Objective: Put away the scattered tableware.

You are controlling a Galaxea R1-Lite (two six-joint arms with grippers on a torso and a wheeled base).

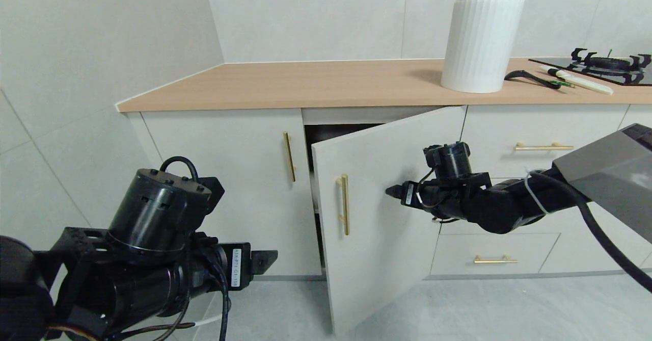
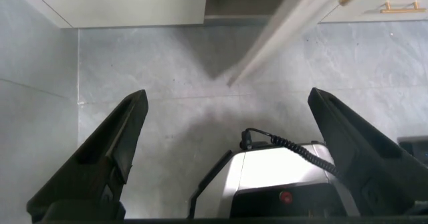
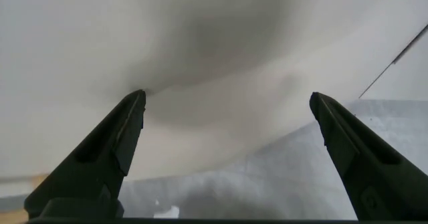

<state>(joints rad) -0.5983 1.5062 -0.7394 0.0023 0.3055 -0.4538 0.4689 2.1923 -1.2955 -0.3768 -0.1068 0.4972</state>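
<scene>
— Where does the right pincer [image 1: 395,191] sit?
— Its tip points at the face of the half-open cabinet door [image 1: 387,249], with the door's gold handle [image 1: 345,204] just to the pincer's left. Whether it touches the panel cannot be told.
— And its fingers [image 3: 120,137]?
— The right wrist view has them spread wide, with nothing between them and the pale door beyond.
— The tableware?
— It is well above that pincer and off to its right, on the wooden worktop [image 1: 305,83]. A black-handled utensil [image 1: 532,78] and a long white utensil [image 1: 578,81] lie close together, just beside a tall white ribbed container [image 1: 481,45]. A black hob [image 1: 611,66] lies farther right.
— What of the left pincer [image 1: 265,260]?
— It hangs low, well apart from the other, to the left of the open door. Below it is grey floor [image 2: 200,70], and the door's lower corner is ahead of it. Its fingers also stand wide apart and hold nothing.
</scene>
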